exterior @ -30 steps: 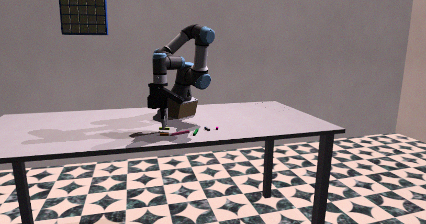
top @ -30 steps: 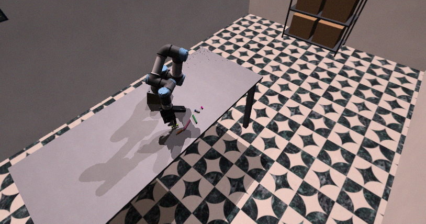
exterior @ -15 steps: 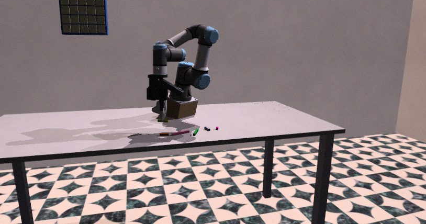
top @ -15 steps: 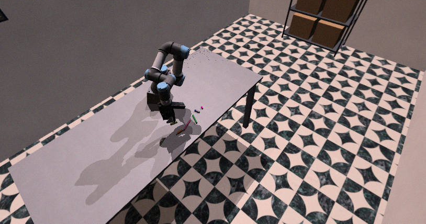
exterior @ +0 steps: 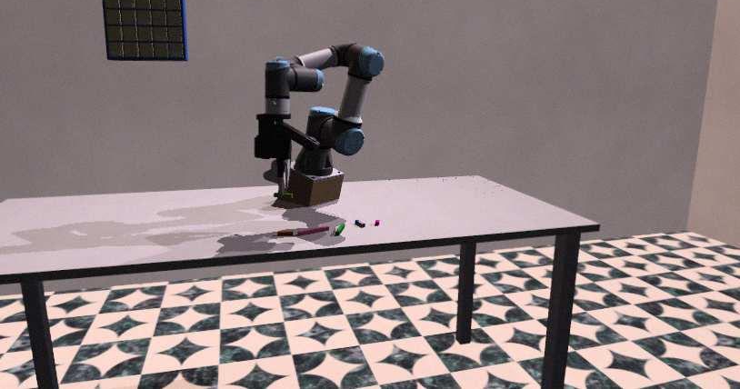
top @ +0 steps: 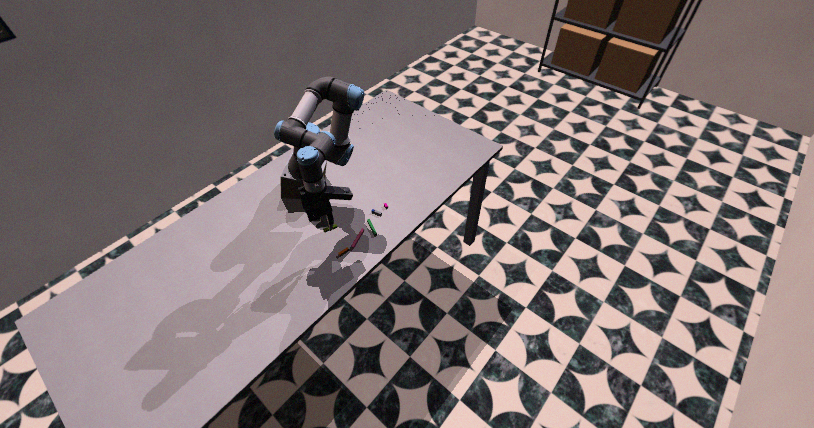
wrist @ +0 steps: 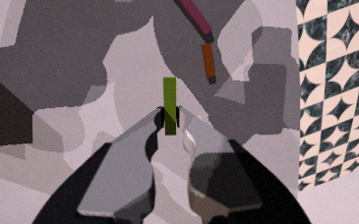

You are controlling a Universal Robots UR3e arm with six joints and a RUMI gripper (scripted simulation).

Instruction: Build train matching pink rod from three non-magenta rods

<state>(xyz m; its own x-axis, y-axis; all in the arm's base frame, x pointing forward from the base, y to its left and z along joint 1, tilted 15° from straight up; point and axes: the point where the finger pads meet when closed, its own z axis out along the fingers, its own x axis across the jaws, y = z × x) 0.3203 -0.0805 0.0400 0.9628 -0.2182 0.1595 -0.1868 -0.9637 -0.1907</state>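
Note:
My gripper [top: 331, 226] [exterior: 282, 194] [wrist: 170, 108] is shut on the lime rod [top: 326, 230] [exterior: 289, 195] [wrist: 169, 90], holding it level above the table. The pink rod [top: 358, 237] [exterior: 313, 230] [wrist: 197, 19] lies nearer the table's front edge. The orange rod [top: 343, 251] [exterior: 285, 233] [wrist: 208, 60] lies near one pink end, at an angle to it, with a small gap in the wrist view. The green rod [top: 371, 227] [exterior: 339, 228] lies beyond pink's other end. Farther along are a dark grey rod [top: 377, 213] [exterior: 360, 224] with blue at one end, and a small magenta rod [top: 385, 205] [exterior: 376, 222].
The arm's base block [exterior: 319, 189] stands on the table [top: 187, 243] [exterior: 517, 211] behind the rods. The table's front edge is close to the pink and orange rods. Whether the blue is a separate rod touching the grey one is too small to tell.

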